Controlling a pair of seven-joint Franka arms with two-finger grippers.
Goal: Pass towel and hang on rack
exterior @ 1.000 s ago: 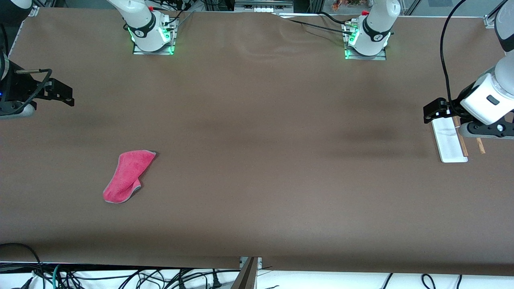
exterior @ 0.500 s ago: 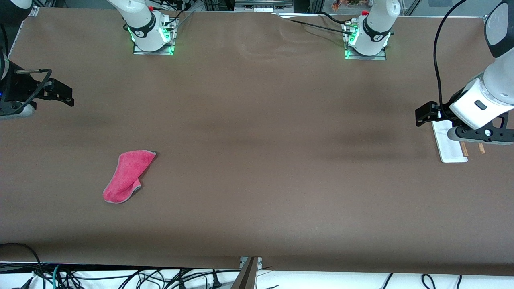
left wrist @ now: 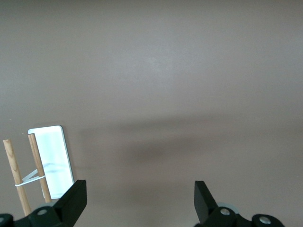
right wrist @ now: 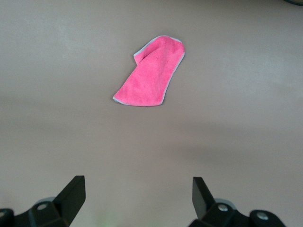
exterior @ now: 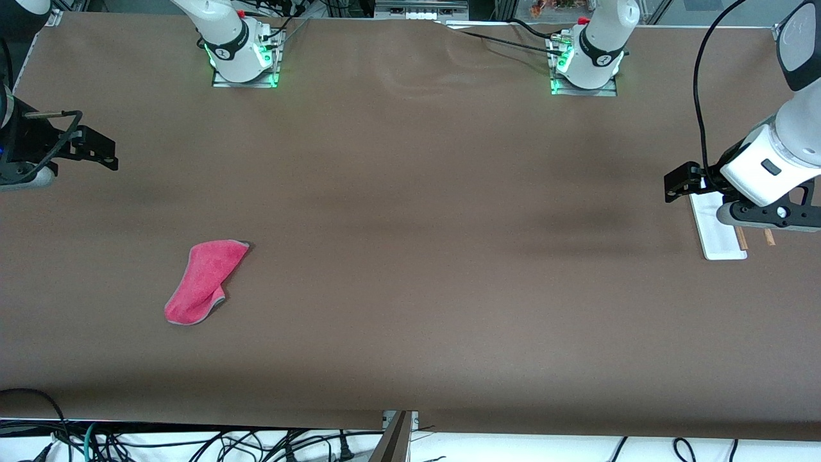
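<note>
The towel (exterior: 205, 281) lies alone on bare table (exterior: 410, 256), well apart from the rack (exterior: 718, 231), with the wide-open, empty left gripper (exterior: 681, 184) over the rack and the wide-open, empty right gripper (exterior: 96, 152) at the table's edge.

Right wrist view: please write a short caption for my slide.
Open right claw above the brown table, the folded pink towel lying untouched.

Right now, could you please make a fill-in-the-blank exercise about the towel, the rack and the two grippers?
1. The pink towel lies flat on the ____.
2. The left gripper hangs over the ____.
3. Both the left gripper's and the right gripper's jaws stand ____.
4. The rack's rods are made of ____.

Missing words: table; rack; open; wood
</note>
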